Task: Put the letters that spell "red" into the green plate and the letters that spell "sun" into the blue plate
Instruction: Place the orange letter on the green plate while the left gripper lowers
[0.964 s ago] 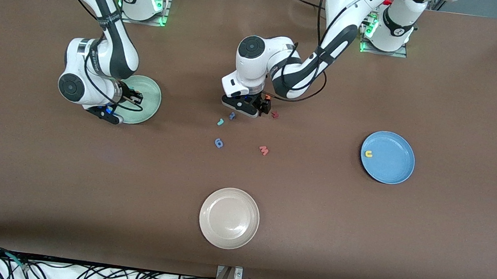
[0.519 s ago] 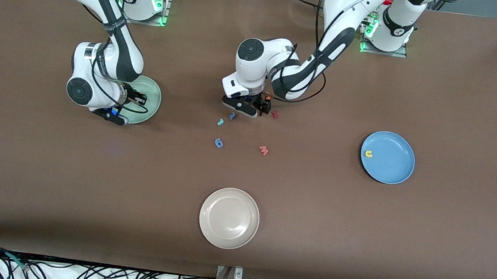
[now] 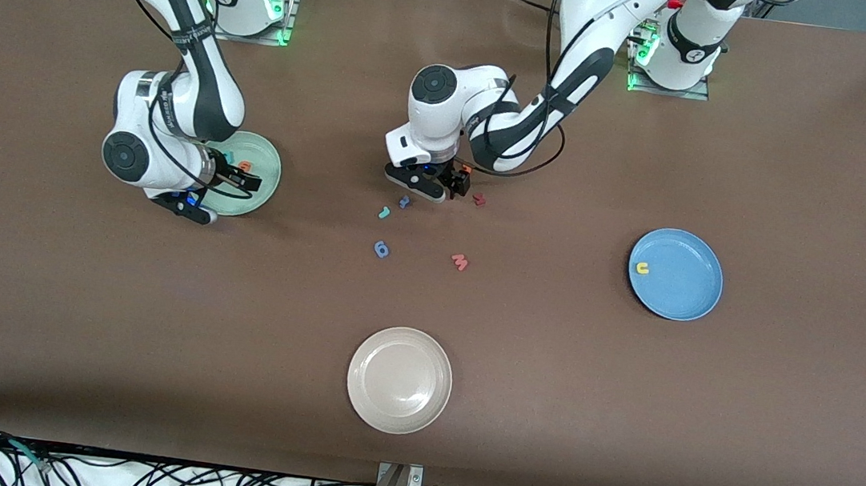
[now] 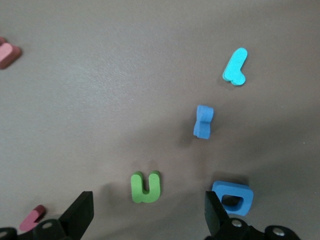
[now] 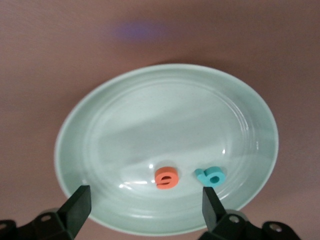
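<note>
Right gripper (image 5: 142,212) hangs over the green plate (image 3: 263,177), jaws spread wide, nothing between them. Right wrist view shows the orange e (image 5: 167,178) and the teal d (image 5: 210,176) lying flat inside the plate, side by side, not touching, both clear of the rim.

Left gripper (image 4: 147,215) is low over the letter cluster mid-table, jaws wide apart, holding nothing. Olive-green n (image 4: 145,187) lies on the table between the two fingers, touching neither.

Blue capital D (image 4: 232,197) lies just beside one left fingertip. Small blue letter (image 4: 203,121) and thin teal r (image 4: 235,67) lie loose on the table, apart from each other. In the front view the r (image 3: 384,212) is nearer the front camera than the left gripper (image 3: 439,187).

Other strays: blue rounded letter (image 3: 381,250) and pink letter (image 3: 461,262), both nearer the camera than the cluster, well apart. Dark red letter (image 3: 479,200) is beside the left gripper; a small orange piece (image 3: 466,170) shows next to it.

Blue plate (image 3: 684,302) sits toward the left arm's end of the table, with the yellow u (image 3: 642,268) inside near the rim. No yellow s visible in any view.

Cream-white plate (image 3: 399,380) sits closest to the front camera.
</note>
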Available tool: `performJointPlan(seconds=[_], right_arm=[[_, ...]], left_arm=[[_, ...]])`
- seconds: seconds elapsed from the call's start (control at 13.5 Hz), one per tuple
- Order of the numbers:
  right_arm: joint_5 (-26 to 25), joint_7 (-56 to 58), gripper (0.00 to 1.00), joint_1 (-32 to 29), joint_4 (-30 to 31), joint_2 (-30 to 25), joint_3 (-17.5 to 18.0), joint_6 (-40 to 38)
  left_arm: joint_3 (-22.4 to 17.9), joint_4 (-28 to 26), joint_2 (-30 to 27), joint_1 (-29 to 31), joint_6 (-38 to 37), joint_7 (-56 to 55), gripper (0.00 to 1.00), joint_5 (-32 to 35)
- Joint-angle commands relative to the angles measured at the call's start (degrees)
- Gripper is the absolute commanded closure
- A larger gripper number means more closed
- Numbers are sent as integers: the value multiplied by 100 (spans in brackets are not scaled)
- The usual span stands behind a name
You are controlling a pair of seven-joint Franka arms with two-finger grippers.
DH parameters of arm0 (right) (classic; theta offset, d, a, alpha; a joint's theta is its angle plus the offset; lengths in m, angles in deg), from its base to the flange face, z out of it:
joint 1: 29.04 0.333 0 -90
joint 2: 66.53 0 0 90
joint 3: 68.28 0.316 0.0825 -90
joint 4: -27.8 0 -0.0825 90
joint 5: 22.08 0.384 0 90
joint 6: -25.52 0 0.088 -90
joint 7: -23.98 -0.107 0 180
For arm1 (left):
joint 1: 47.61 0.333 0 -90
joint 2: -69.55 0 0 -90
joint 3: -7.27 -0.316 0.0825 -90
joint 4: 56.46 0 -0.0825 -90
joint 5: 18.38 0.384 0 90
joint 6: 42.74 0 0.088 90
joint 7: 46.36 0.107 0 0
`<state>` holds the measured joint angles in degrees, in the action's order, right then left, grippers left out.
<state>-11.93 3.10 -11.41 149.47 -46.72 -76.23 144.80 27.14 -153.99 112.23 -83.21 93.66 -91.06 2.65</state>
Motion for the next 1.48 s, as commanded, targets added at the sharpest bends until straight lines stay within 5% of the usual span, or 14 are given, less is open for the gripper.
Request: performJointPlan(seconds=[0.0, 0.3, 0.67, 0.96, 1.41], right_arm=[[31, -30, 1, 4, -748, -56, -5, -859], [13, -118, 1, -83, -1514, 13, -40, -1344], [-57, -136, 1, -101, -1586, 49, -40, -1363], [-49, -258, 1, -57, -1594, 49, -32, -1354], [-57, -259, 1, -49, -1586, 49, -32, -1345]], left_arm=[[-18, 75, 126, -52, 150, -21, 2, 191], [-18, 49, 117, -52, 141, -21, 14, 191], [-45, 40, 117, -139, 133, -213, 33, 200], [-62, 49, 126, -210, 133, -644, 63, 200], [-71, 75, 135, -219, 133, -829, 70, 332]])
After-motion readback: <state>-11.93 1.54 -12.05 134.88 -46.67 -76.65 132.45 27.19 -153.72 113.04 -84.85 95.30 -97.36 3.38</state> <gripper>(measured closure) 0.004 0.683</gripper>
